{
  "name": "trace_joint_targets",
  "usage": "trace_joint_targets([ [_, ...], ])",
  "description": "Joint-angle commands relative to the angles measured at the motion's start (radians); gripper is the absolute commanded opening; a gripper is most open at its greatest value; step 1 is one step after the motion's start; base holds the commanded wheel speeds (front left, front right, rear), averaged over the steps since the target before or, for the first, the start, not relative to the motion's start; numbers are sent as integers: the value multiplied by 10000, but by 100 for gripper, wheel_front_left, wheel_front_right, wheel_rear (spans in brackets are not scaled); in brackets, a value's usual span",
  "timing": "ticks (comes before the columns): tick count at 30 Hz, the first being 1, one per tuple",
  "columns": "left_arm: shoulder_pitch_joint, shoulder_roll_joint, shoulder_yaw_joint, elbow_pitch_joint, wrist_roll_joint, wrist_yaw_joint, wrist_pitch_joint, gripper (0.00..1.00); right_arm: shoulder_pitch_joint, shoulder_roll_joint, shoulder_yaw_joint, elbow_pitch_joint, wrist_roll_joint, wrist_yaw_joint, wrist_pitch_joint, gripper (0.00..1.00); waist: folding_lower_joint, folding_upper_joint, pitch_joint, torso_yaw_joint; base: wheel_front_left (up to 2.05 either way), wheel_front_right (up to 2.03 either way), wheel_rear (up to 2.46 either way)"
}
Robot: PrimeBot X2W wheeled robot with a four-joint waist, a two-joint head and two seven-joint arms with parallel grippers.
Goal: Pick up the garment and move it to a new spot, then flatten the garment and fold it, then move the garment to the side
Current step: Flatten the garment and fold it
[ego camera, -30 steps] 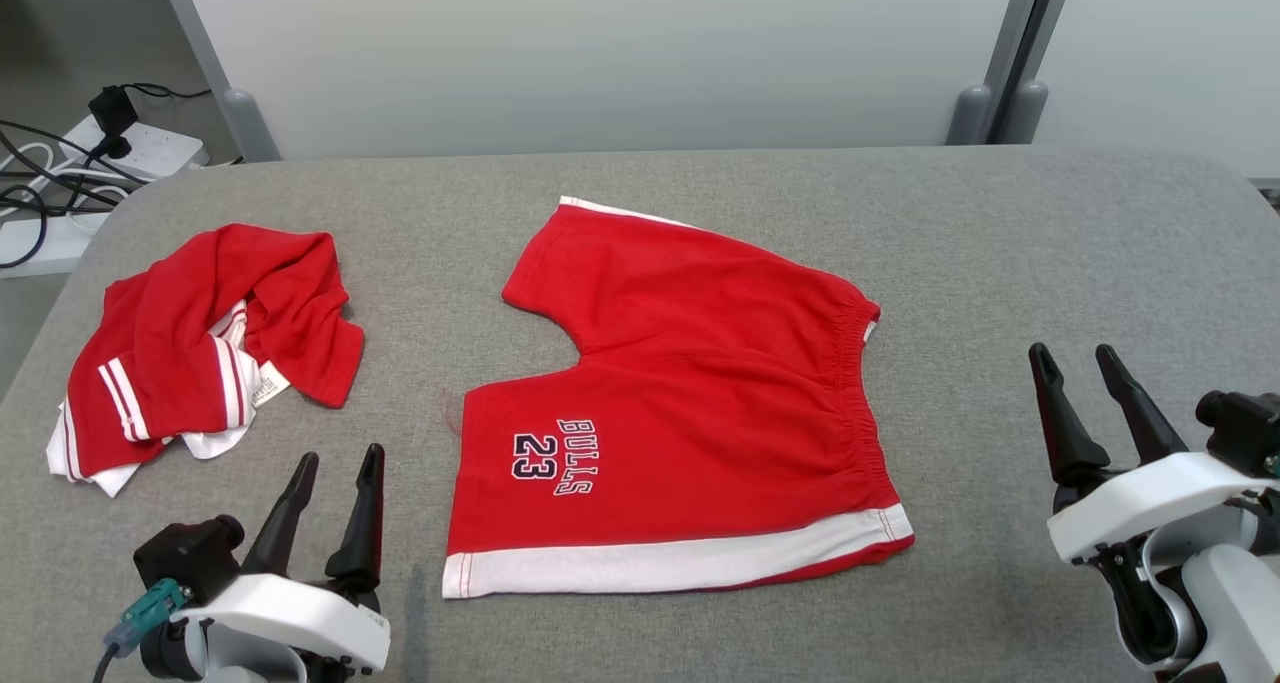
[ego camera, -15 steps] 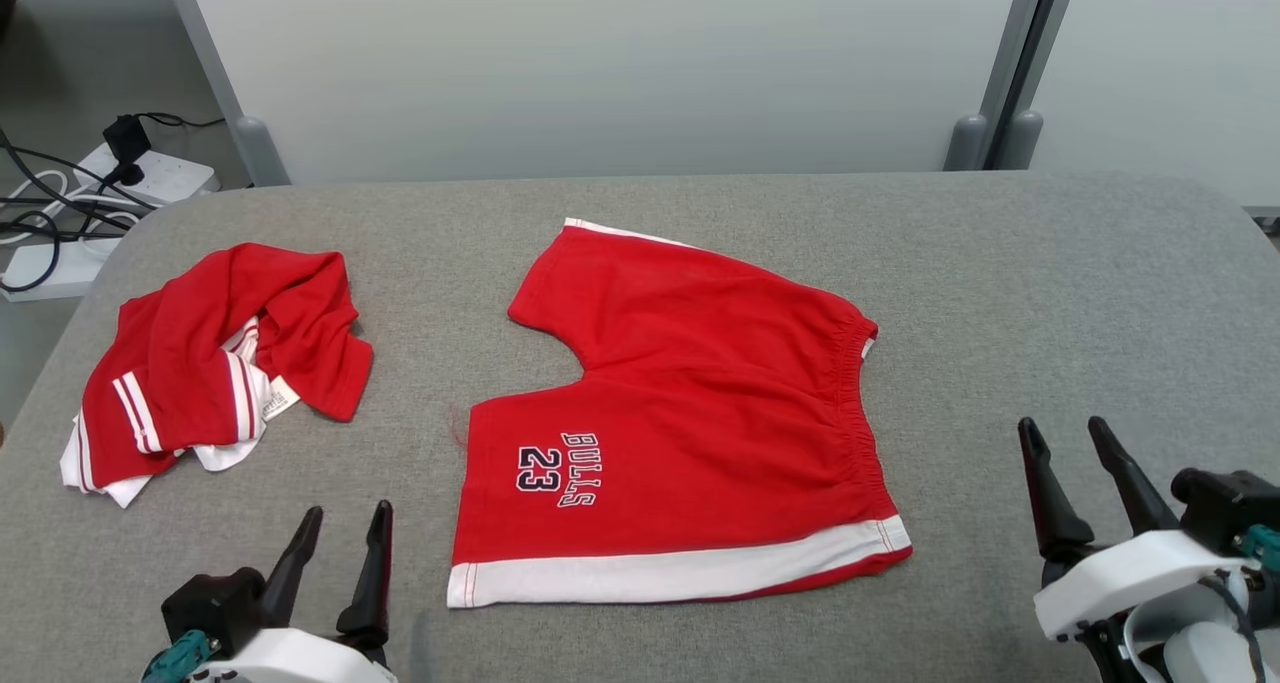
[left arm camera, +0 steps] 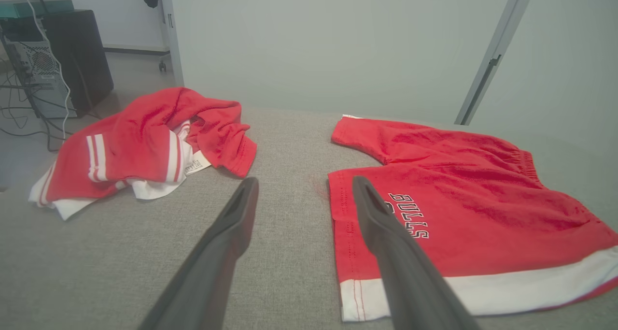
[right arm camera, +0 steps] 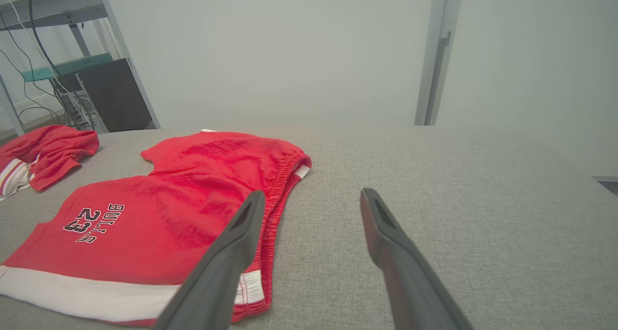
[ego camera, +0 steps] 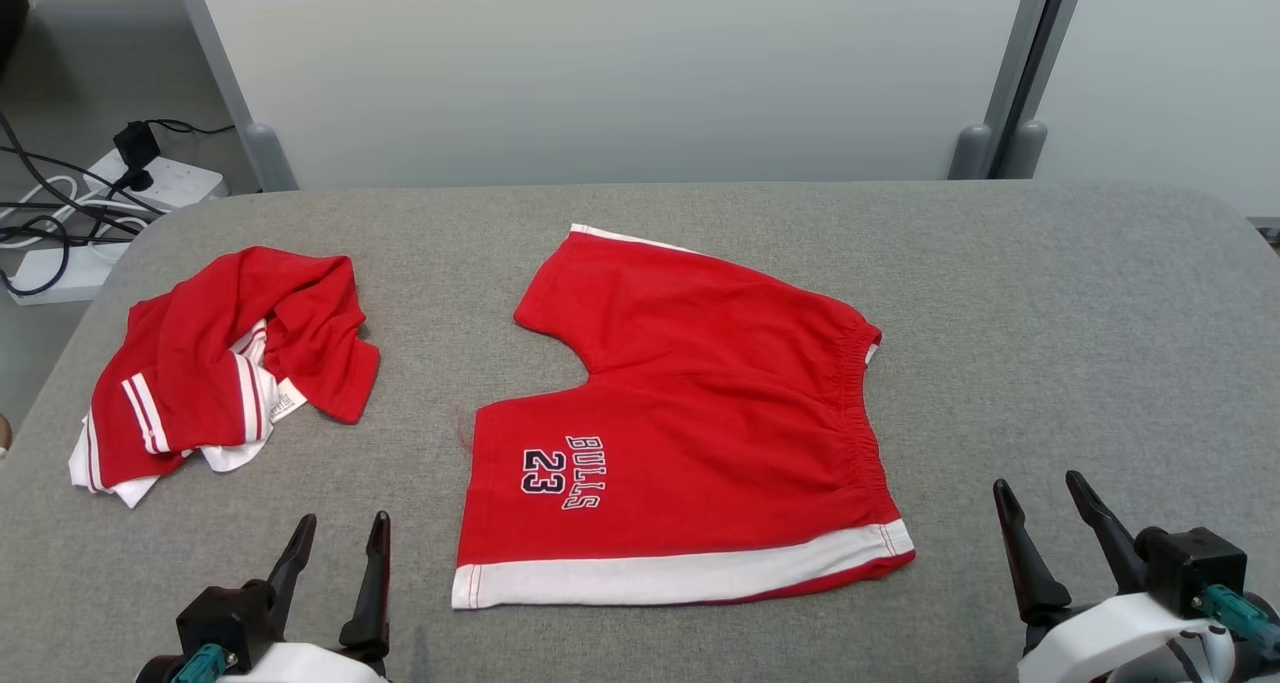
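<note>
Left hand [ego camera: 343, 519]: fingers spread wide, holding nothing, poised over the near edge of the table [ego camera: 1050, 293].
Right hand [ego camera: 1037, 481]: fingers spread wide, holding nothing, poised over the near edge on the opposite side.
Table: grey fabric-covered surface, rounded at the far corners, extending ahead of both hands.
Shorts [ego camera: 700, 413]: red with a white band along one side, lying flat on the table between the two hands; ahead and to the right of the left hand, ahead and to the left of the right hand.
Shorts, orientation: elastic waistband faces the right hand; leg openings face the left hand; the "BULLS 23" print sits on the leg nearer the left hand.
Clearance, left hand: a strip of bare table separates the fingers from the nearest leg hem.
Clearance, right hand: a wider stretch of bare table separates the fingers from the waistband.
Crumpled garment [ego camera: 220, 353]: red with white stripes, bunched in a heap, a white label showing; ahead and to the left of the left hand, well apart from the shorts.
Power strip [ego camera: 160, 178]: white, on the floor past the far left table corner, with dark cables [ego camera: 40, 223] trailing from it.
Partition panels [ego camera: 600, 63]: pale, upright, beyond the far table edge, ahead of both hands.
Computer tower [left arm camera: 72, 59]: dark, on the floor, far ahead and left of the left hand.
</note>
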Motion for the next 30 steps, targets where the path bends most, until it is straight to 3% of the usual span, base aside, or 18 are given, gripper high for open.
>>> trace_joint_targets([
  [1,-133,100,360,-277,148,41,-89,100,-110,-66,188,-302,-43,14,-133,100,0,0,8,-4,0,0,0],
  [10,-150,-20,493,-303,466,27,-89,100,-176,-130,685,336,-74,14,-133,100,0,0,135,112,0,0,0],
  [17,-210,-44,220,-191,469,5,-89,100,-778,-473,1627,1570,374,14,-133,100,0,0,308,571,0,0,0],
  [30,-327,-51,-92,-59,270,-7,-89,100,-1381,-556,2140,2859,1236,14,-133,100,0,0,666,1400,0,0,0],
])
